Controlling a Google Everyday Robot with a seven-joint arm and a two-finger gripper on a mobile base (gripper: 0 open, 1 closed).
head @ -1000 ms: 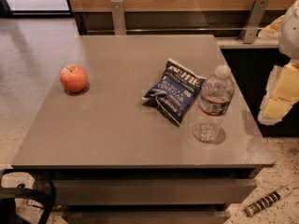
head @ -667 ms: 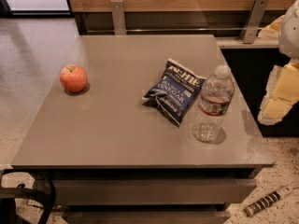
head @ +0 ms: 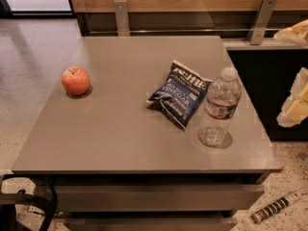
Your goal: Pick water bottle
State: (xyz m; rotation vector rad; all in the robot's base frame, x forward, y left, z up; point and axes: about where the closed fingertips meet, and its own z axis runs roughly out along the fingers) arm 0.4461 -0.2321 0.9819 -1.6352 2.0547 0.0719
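Since the gripper [head: 292, 105] has shifted slightly toward the picture's right, and nothing on the table [head: 120, 143] has moved, over the last second, the approach to the grasp has, by this evidence, not begun. The gripper is a pale cream form partly cut off by the picture's right border. It hangs off the table's right side, in front of a dark cabinet, and touches nothing that can be seen. Whether it is released or clenched cannot be told from this view; it is certainly not grasping the task's object.

The water bottle [head: 219, 107] stands upright on the tabletop, near the gripper on its picture-left side and apart from it, with the white cap on and the red-banded label facing the camera. It is the item closest to the gripper. A blue chip bag [head: 179, 93] lies flat on the far side of the bottle from the gripper, just beside the bottle; whether the two touch cannot be told. An apple [head: 75, 80] sits alone, farthest from the gripper and well apart across the table.

Judgement: the task stands at its outset. The next move calls for sideways travel toward the bottle and a grasp around its ribbed body. The side facing the gripper is unobstructed, as the bag lies beyond. A tall, light bottle may tip if nudged near the cap.
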